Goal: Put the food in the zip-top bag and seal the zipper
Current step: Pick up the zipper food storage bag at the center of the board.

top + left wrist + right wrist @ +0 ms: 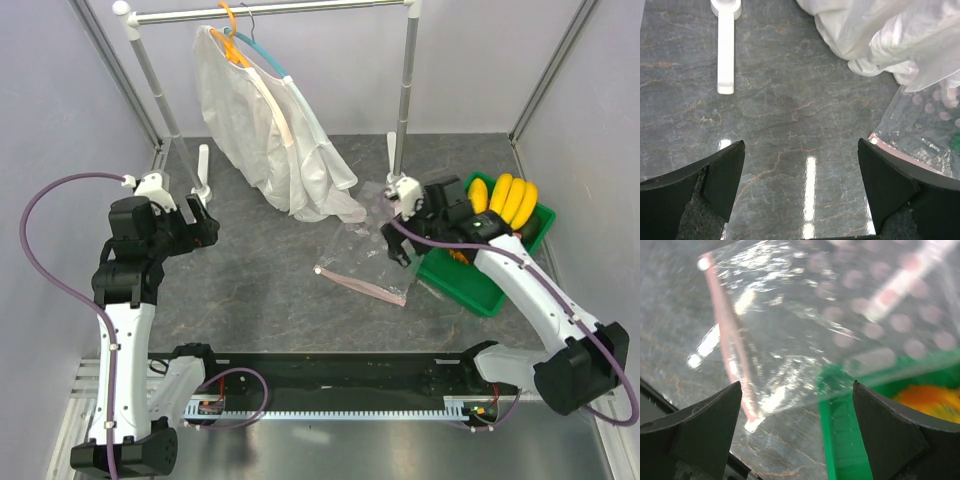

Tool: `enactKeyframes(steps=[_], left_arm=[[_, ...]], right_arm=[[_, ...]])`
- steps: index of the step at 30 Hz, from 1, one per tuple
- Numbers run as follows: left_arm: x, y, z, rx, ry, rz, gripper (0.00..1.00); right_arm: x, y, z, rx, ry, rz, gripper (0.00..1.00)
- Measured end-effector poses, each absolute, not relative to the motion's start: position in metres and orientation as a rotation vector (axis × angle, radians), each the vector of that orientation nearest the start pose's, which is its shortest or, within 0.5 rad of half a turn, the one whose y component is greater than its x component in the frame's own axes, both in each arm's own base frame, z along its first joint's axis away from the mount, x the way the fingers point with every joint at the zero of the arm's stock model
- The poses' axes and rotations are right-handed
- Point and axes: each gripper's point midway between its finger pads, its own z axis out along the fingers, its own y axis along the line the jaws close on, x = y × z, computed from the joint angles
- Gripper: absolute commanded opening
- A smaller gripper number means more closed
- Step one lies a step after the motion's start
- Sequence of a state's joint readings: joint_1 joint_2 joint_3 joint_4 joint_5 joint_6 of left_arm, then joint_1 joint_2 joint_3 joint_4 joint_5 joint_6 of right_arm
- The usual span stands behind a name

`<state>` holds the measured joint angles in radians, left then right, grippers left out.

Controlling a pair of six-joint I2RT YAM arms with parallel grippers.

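While the right pincer (796,395) hangs open over the zip-top bag (362,255), the bag lies right of the bench's (270,290) middle, one corner lapping the green tray (482,297), pinkish zipper (358,282) toward the near edge. The banana bunch (505,198) sits in the tray; an orange piece (932,400) under the arm is blurred and mostly hidden. The left pincer (801,150) gapes open near the left edge.

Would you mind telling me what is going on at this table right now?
Two robot arms are set to pack toy food into a bag. The right gripper hovers with open jaws over the clear zip-top bag, which lies on the table beside the green tray. The banana bunch sits in the tray, and no food shows inside the bag. The left gripper, jaws open, holds nothing above bare table.
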<state>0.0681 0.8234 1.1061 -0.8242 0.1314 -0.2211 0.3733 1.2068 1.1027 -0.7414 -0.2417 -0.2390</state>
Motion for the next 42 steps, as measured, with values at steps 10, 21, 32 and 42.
enactKeyframes(steps=[10, 21, 32, 42], left_arm=[[0.252, -0.025, 0.29, -0.209, 2.021, -0.304, 1.0], [0.253, -0.032, 0.276, -0.207, 2.058, -0.347, 1.0], [0.251, -0.035, 0.276, -0.19, 2.046, -0.368, 1.0], [0.248, -0.047, 0.278, -0.133, 2.041, -0.437, 1.0]], right_arm=[[0.229, 0.214, 0.131, -1.314, 2.184, 0.269, 0.9], [0.215, 0.22, 0.085, -1.504, 2.135, 0.053, 0.86], [0.219, 0.192, 0.071, -1.476, 2.116, -0.148, 0.46], [0.232, 0.191, 0.083, -1.405, 2.072, -0.199, 0.0]])
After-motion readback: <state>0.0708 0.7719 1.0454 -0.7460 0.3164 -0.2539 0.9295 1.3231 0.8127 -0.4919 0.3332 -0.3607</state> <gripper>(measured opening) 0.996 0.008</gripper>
